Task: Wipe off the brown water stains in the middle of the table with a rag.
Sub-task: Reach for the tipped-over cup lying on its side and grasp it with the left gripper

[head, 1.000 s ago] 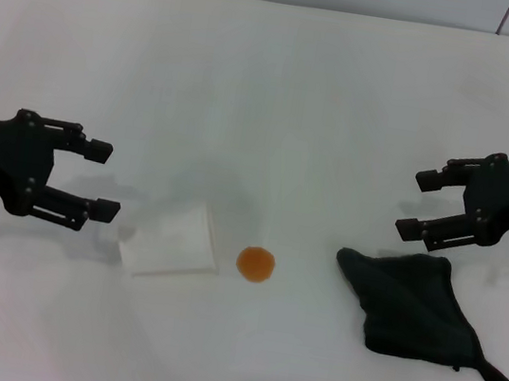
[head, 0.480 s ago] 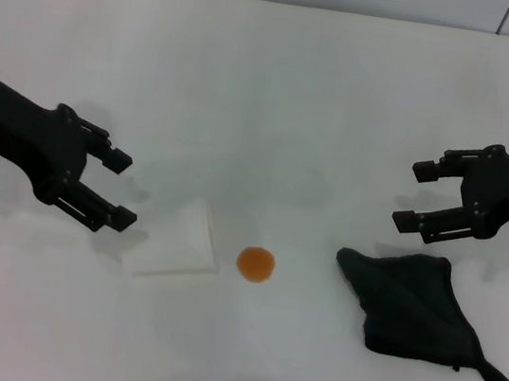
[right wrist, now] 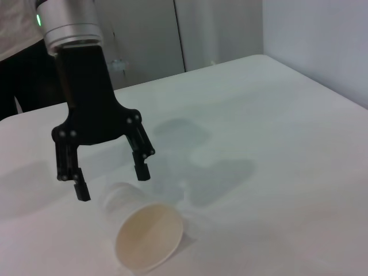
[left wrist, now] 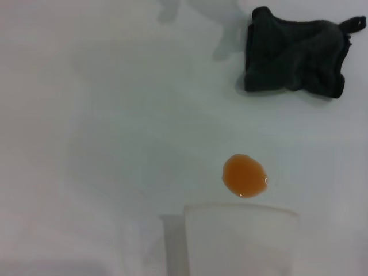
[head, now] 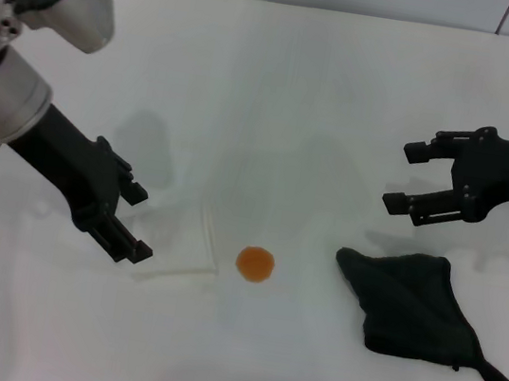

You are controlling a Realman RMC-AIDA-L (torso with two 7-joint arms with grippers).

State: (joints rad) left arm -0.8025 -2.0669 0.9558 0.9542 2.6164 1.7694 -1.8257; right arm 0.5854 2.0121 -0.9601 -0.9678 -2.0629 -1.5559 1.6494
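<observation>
The brown water stain (head: 255,264) is a small round orange spot in the middle of the white table (head: 298,92); the left wrist view shows the stain (left wrist: 245,176) too. The black rag (head: 419,306) lies crumpled to the stain's right, its thin tail pointing at the front right; it is also in the left wrist view as the rag (left wrist: 296,56). My right gripper (head: 400,177) hovers open behind the rag, apart from it. My left gripper (head: 137,223) is open, angled down at a tipped paper cup (head: 175,241).
The paper cup (right wrist: 146,233) lies on its side left of the stain, mouth toward the right arm's camera, with the left gripper (right wrist: 113,184) just over its base. A wall runs along the table's far edge.
My left arm has swung inward and tilted down, bringing its open fingers to the cup's left side. The right gripper has drifted slightly away from the rag, toward the table's far side.
</observation>
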